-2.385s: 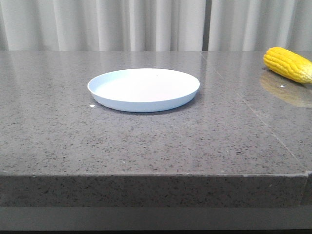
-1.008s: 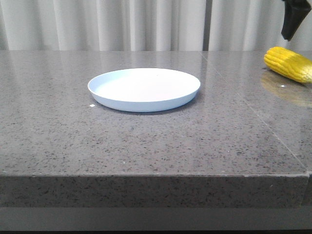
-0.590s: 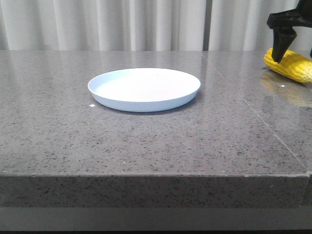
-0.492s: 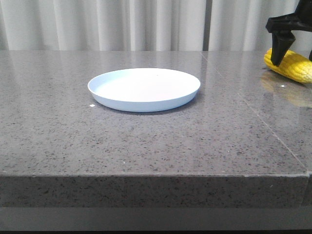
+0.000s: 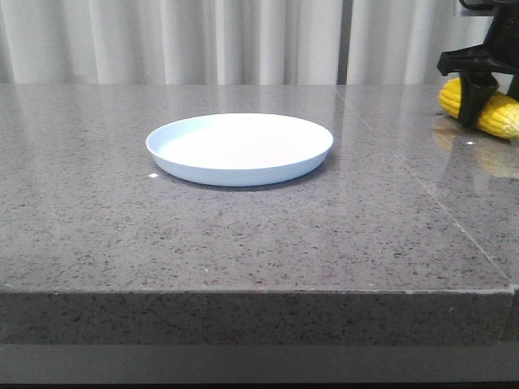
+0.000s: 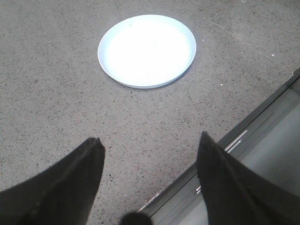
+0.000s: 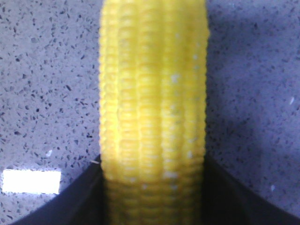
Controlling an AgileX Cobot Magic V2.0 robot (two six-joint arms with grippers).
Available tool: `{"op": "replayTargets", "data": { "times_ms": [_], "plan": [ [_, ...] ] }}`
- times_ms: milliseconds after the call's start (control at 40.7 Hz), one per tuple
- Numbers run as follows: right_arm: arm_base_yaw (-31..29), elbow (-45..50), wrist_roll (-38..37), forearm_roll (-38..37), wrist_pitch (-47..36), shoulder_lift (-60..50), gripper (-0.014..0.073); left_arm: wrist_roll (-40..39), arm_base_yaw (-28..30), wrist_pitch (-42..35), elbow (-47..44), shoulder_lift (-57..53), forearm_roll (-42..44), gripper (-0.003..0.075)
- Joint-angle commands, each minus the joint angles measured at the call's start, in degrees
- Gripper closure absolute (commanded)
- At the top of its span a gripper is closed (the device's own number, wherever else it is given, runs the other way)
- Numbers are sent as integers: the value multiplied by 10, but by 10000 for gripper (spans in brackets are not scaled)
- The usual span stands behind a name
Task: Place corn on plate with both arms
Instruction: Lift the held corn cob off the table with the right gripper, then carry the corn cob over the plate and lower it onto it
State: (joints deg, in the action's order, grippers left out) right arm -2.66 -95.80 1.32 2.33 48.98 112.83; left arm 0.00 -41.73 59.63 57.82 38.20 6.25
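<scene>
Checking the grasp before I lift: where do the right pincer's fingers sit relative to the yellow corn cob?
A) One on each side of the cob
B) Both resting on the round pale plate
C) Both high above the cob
A: the right wrist view shows the yellow corn cob between the right pincer's dark fingers, down on the grey speckled table.

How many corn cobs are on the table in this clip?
1. The corn lies at the table's far right edge, between the right gripper's fingers; part runs out of frame.
</scene>
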Motion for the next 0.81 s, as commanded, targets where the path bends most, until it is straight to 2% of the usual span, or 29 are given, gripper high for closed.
{"op": "replayTargets", "data": {
  "times_ms": [0, 197, 443, 639, 787],
  "plan": [
    [-4, -21, 3, -7, -21, -33, 311, -3, -4, -38, 13, 0, 3, 293],
    [2, -21, 3, -5, -12, -54, 311, -3, -4, -38, 13, 0, 3, 293],
    [38, -21, 3, 25, -1, -102, 312, -3, -4, -38, 13, 0, 3, 293],
    [94, -21, 3, 26, 10, -151, 316, -3, -4, -38, 13, 0, 3, 293],
    [162, -21, 3, 27, 29, -175, 316, -3, -4, -38, 13, 0, 3, 293]
  ]
}}
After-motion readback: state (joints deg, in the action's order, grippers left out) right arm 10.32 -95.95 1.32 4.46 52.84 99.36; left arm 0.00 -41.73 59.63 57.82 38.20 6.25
